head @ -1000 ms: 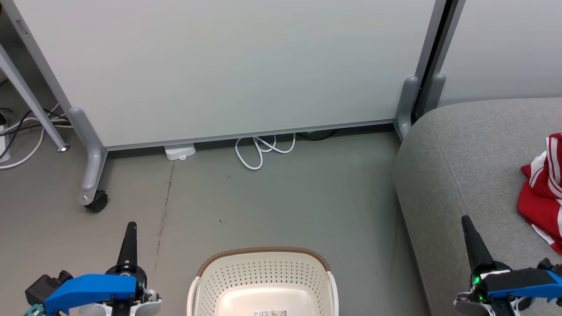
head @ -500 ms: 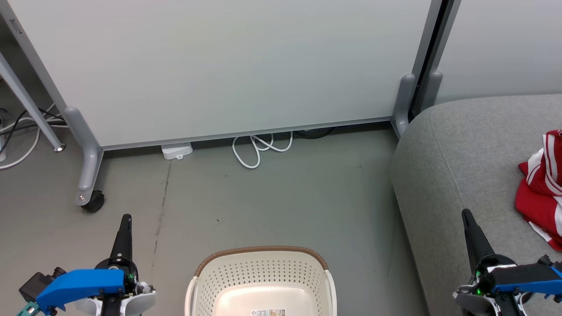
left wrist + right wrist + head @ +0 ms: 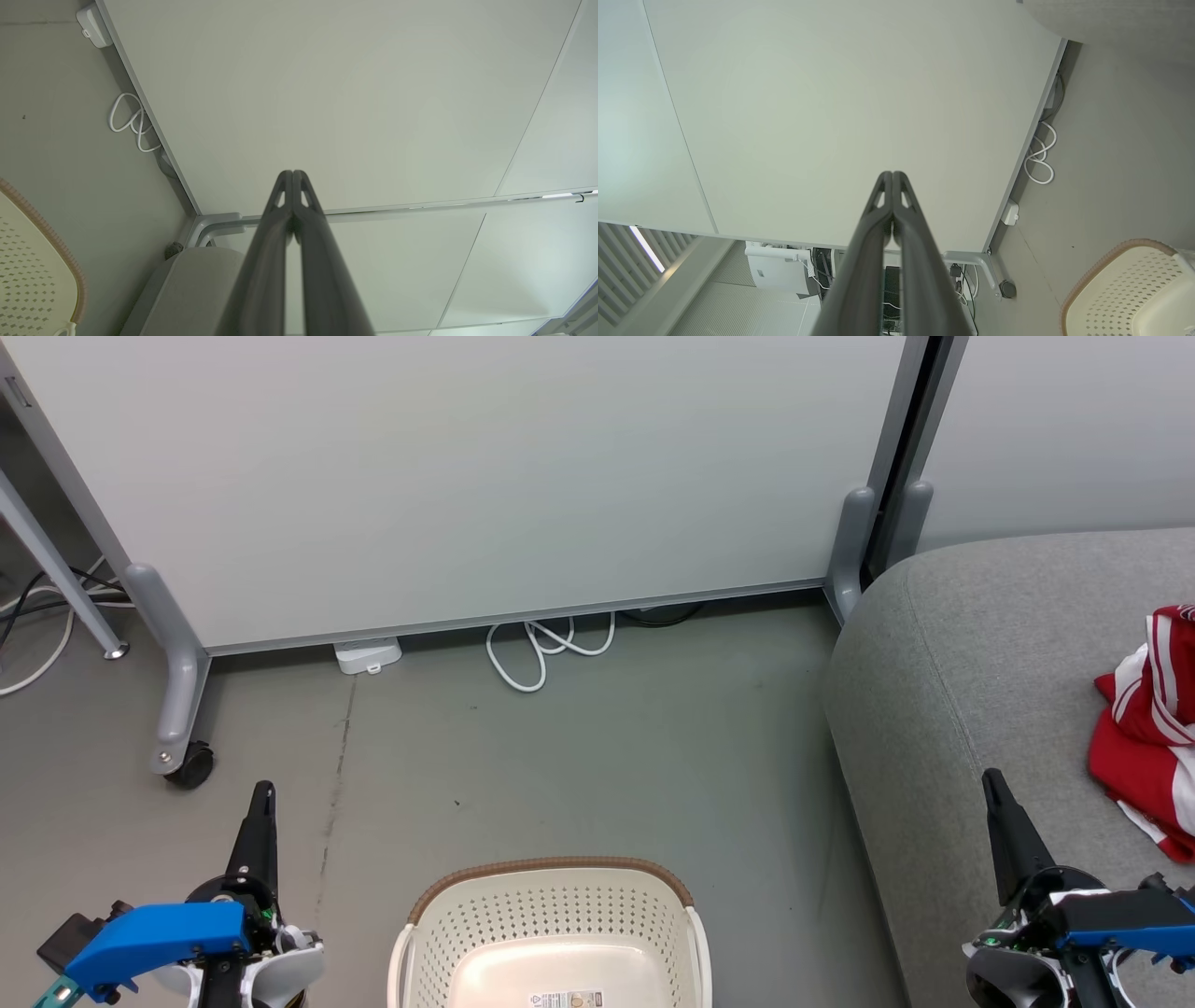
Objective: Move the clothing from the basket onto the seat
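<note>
Head view: left hand (image 3: 264, 791) and right hand (image 3: 989, 778) flank basket (image 3: 551, 866), closed, empty; clothing (image 3: 1144, 747) right of it on seat (image 3: 962, 653); basket's cropped near end may hide a garment.

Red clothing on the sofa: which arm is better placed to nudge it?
Right. The right claw, shut, hangs above the sofa cushion beside the red clothing; the left claw is on the laundry basket's left side.

My head camera looks steeply down, basket (image 3: 560, 910) bottom centre. My 2 wrist cameras face the partition (image 3: 350, 93), each catching that basket at a lower corner.
</note>
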Tool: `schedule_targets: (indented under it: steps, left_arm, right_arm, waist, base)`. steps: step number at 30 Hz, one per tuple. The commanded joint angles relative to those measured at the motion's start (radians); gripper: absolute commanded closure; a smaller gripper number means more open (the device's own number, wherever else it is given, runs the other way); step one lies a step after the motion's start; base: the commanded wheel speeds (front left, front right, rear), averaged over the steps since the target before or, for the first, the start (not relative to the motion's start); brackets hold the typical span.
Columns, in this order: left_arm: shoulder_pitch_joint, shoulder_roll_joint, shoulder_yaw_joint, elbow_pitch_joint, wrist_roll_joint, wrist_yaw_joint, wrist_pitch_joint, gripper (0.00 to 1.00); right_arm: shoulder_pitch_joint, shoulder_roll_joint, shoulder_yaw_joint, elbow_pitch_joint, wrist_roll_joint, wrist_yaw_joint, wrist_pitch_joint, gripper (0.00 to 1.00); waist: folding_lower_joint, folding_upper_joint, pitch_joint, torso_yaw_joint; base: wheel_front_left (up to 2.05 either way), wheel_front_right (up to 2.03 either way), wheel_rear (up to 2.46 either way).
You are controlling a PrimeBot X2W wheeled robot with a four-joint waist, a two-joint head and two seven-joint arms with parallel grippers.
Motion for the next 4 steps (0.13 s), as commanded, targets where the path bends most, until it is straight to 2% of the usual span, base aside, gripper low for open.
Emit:
schedule_targets:
  steps: [1,4]
  left_arm:
    - [-0.021,-0.001,0.009,-0.007,-0.02,-0.009,0.007,1.0]
    - [-0.021,-0.001,0.012,-0.01,-0.038,-0.009,0.013,1.0]
  right_arm:
    - [-0.016,-0.006,-0.002,-0.004,0.021,0.001,0.007,1.0]
    - [-0.018,-0.007,-0.002,-0.004,0.043,0.001,0.011,1.0]
  waist:
    - [0.0,0.0,0.001,-0.001]
    - [0.0,0.0,0.002,-0.003]
  base:
    - [0.0,0.0,0.0]
    - [0.0,0.0,0.0]
